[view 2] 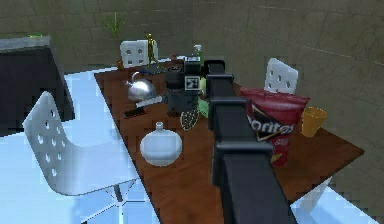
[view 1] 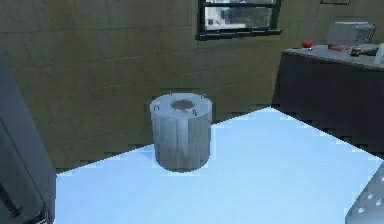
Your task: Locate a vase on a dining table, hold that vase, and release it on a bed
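stage: vase located, not yet lifted | white round vase (view 2: 160, 146) stands on dining table (view 2: 335, 152); gripper (view 2: 188, 112) near it, cannot tell whether it holds anything | left: grasp; carry; release on bed

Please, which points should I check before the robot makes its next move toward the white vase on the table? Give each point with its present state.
1. Vase found: a white round vase stands on the dining table: ok.
2. Vase upright and not hidden: ok.
3. Hand lined up with the vase: cannot tell.
4. Hand holds something: cannot tell, things lie on the table behind it.
5. Way ahead free: not ok, a grey cylinder stands on the floor close in front.
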Motion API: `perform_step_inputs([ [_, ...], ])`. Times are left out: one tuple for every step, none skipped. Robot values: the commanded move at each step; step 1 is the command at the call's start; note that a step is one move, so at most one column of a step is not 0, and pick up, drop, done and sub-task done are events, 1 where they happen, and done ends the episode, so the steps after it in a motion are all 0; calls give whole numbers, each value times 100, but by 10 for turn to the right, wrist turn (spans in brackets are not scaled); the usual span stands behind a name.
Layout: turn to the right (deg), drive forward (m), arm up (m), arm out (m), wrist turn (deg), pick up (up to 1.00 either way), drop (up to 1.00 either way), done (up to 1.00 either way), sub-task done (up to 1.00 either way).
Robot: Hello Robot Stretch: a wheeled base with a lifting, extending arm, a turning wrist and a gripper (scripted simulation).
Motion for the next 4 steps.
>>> perform_step_inputs([
  [0, 0, -26, 0, 0, 0, 0, 0, 0],
  [0, 0, 0, 0, 0, 100, 0, 0, 0],
  [0, 0, 10, 0, 0, 0, 0, 0, 0],
  [0, 0, 16, 0, 0, 0, 0, 0, 0],
])
